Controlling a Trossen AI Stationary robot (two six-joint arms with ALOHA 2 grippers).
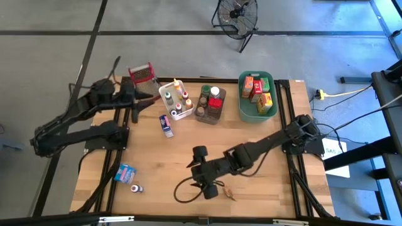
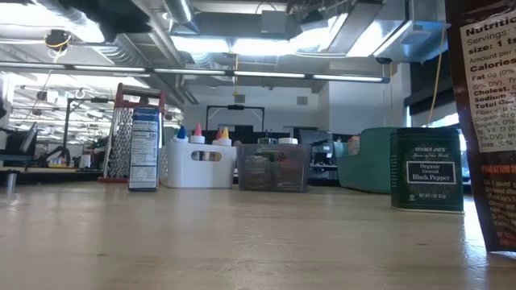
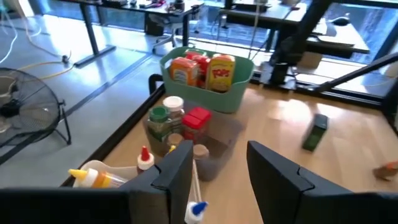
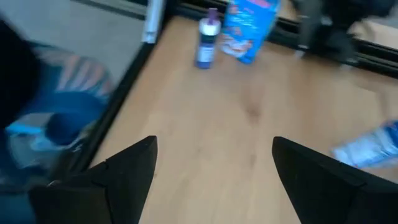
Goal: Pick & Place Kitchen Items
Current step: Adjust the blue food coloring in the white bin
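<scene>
Our right end effector [image 1: 200,164] hangs wide open and empty, lower centre of the high view; the blue box [image 1: 127,172] and small bottle [image 1: 135,188] sit lower left. We'd come down straight over the bottle. Left end effector [image 1: 152,98] half-open, empty, by the white tub [image 1: 169,99].

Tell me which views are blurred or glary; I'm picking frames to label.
Right wrist view: smeared throughout, the purple-capped bottle and blue packet soft. Left wrist view: mildly soft, the green tub readable. Low view: bright ceiling lights glare overhead; the black pepper tin is sharp, while the dark label at the right edge looms very close. High view: even light, sharp.
</scene>
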